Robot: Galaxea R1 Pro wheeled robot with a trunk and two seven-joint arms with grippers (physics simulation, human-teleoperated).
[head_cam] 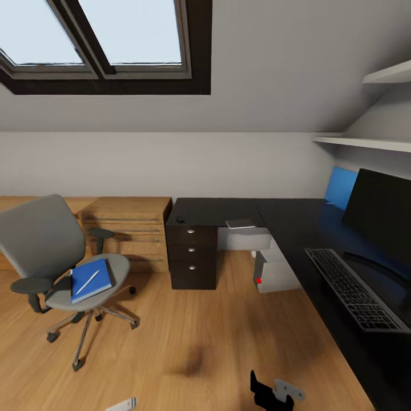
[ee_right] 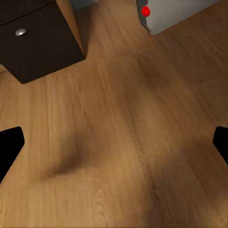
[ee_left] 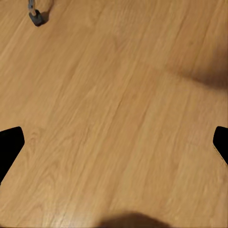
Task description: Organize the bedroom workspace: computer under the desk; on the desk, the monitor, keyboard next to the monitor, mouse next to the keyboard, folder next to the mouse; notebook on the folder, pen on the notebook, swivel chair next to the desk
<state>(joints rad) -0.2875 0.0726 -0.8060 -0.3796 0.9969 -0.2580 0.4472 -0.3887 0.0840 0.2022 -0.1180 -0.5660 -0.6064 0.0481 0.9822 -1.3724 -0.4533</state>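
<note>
Nearest, at the lower edge of the head view, the right claw (head_cam: 273, 393) hangs low over the light wood floor (head_cam: 188, 342). In its wrist view its two dark fingertips (ee_right: 9, 147) sit at opposite edges with bare boards between them, so it is spread wide and holds nothing. The left claw (ee_left: 114, 147) shows the same wide gap over the floor, with a chair castor (ee_left: 37, 18) beyond it.

On the right, the keyboard (head_cam: 355, 288) lies on the glossy black surface (head_cam: 291, 228), just in front of the monitor (head_cam: 381, 220), which stands upright before the blue back panel (head_cam: 341, 185).

To the left, well apart from the surface, the swivel chair (head_cam: 54, 257) stands on the floor. The blue folder (head_cam: 90, 279) lies flat on its seat, and the pen (head_cam: 87, 282) lies slanted on top of the folder.

Farther in, the computer (head_cam: 277, 271) stands on the floor under the surface, its red light showing near the base. Beside it is a dark drawer unit (head_cam: 192, 257). The grey notebook (head_cam: 240, 224) lies on the surface above, near the edge. A small dark object (head_cam: 180, 219), probably the mouse, sits on the surface's far left part. A low wooden shelf unit (head_cam: 128, 231) lines the back wall under the skylights (head_cam: 97, 34).
</note>
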